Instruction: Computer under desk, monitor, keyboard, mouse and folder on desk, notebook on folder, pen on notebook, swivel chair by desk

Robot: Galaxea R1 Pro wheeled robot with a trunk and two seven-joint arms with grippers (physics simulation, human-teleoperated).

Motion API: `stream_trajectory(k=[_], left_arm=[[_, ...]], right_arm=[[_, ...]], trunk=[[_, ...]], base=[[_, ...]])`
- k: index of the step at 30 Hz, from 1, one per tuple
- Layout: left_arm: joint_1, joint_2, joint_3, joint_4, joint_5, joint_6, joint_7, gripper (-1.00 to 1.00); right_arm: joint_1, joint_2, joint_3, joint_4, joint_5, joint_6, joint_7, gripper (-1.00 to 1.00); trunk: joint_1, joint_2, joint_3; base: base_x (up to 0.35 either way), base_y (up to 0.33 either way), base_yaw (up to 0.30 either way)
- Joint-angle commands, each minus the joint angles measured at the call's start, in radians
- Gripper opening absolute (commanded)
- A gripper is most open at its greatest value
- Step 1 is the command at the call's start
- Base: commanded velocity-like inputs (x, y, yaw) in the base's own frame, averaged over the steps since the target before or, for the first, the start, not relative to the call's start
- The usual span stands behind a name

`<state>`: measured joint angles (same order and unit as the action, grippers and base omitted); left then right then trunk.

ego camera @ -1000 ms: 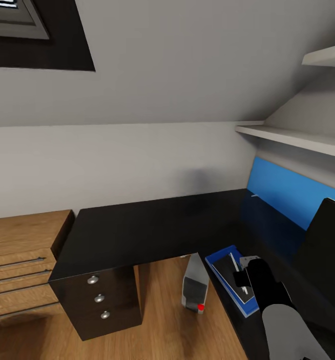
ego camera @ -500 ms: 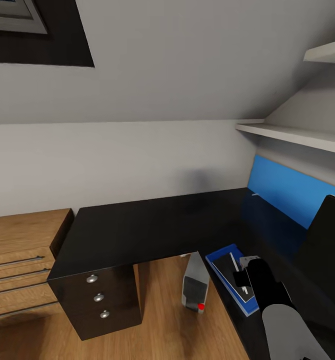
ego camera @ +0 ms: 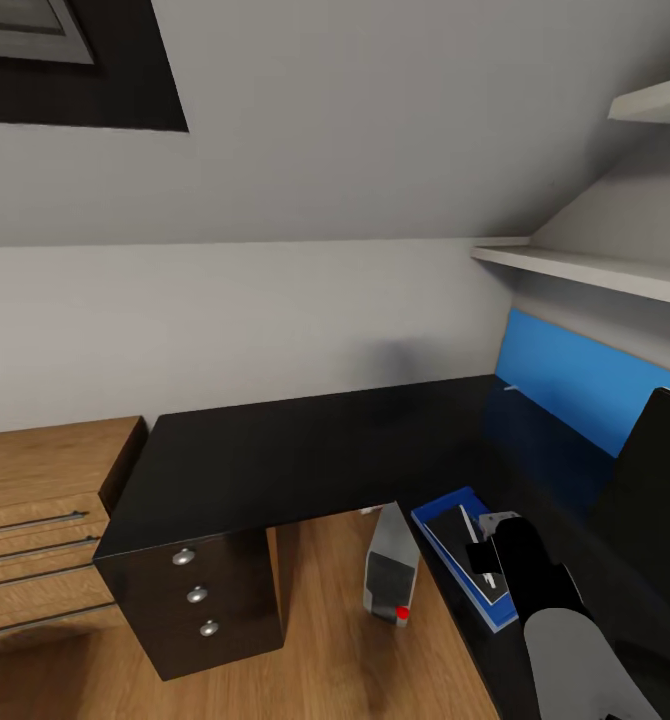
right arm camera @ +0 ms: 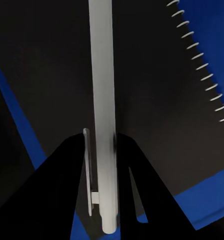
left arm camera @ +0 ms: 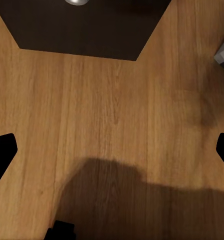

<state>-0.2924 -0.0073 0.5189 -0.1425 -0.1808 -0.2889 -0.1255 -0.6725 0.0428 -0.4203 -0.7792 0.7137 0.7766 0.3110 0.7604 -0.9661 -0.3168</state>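
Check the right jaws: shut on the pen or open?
Shut on the pen. The right wrist view shows both dark fingers pressed against its white barrel, above the notebook lying on the folder.

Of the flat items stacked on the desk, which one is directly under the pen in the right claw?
The black spiral-bound notebook. The white pen, pinched by the right claw, lies over its dark cover; the blue folder only shows as a border around the notebook.
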Motion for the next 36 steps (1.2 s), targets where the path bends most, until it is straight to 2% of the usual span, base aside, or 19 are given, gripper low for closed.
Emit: stream_trajectory(k=[1,21,22,36], left_arm=[[-0.001,0.0,0.009,0.0,-0.009,-0.003,-0.003,1.0],[-0.001,0.001,0.009,0.0,-0.008,-0.004,-0.003,1.0],[-0.001,0.001,0.009,0.0,-0.008,-0.004,-0.003,1.0],[-0.001,0.004,0.009,0.0,-0.008,-0.004,-0.003,1.0]], right_arm=[[-0.001,0.001,-0.005,-0.002,0.01,0.002,0.008,-1.0],[-0.001,0.002,-0.005,-0.002,0.01,0.003,0.01,-1.0],[-0.001,0.002,-0.005,-0.002,0.01,0.003,0.01,1.0],[-0.001,0.0,-0.006,-0.004,0.009,0.006,0.014,1.0]], trunk=[[0.0,-0.001,-0.001],[0.0,-0.001,-0.001],[0.0,-0.001,-0.001],[0.0,-0.001,-0.001]], base=[[0.0,0.0,0.0],[0.0,0.0,0.0],[0.0,0.0,0.0],[0.0,0.0,0.0]])
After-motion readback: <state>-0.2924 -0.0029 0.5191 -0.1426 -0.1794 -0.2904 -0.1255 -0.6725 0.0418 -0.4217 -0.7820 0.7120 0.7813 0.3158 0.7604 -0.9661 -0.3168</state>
